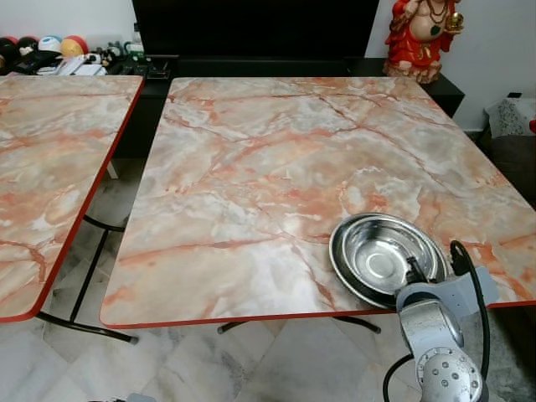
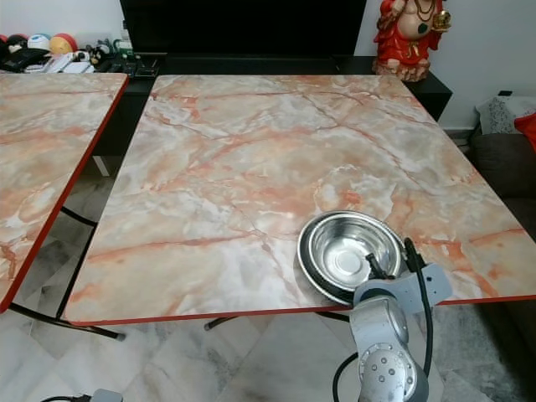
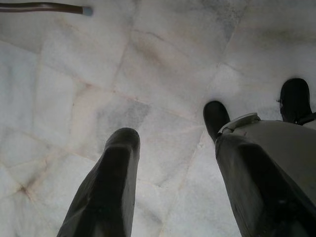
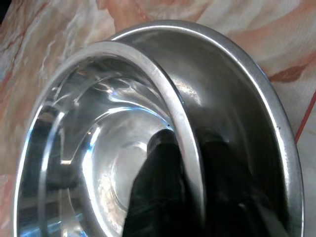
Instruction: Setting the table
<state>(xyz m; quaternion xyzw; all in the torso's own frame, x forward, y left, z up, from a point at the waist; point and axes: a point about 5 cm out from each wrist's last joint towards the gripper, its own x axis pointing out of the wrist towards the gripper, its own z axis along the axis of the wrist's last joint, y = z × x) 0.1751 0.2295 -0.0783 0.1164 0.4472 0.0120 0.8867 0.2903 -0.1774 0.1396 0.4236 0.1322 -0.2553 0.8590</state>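
Two nested steel dishes sit at the near edge of the marbled table [image 1: 251, 167], a little right of its middle. The inner steel bowl [image 1: 387, 258] lies tilted inside a wider steel bowl [image 4: 237, 84]. My right gripper [image 4: 190, 143] reaches over the table's front edge and is shut on the inner bowl's near rim, one finger [image 4: 158, 187] inside it and the other outside. My left gripper [image 3: 175, 143] hangs low over the pale tiled floor, open and holding nothing.
A second marbled table [image 1: 50, 151] stands to the left across a narrow gap. A black cabinet [image 1: 251, 33] and a red figurine [image 1: 423, 33] line the back wall. A dark sofa [image 2: 502, 163] is at the right. My feet [image 3: 216, 118] show below.
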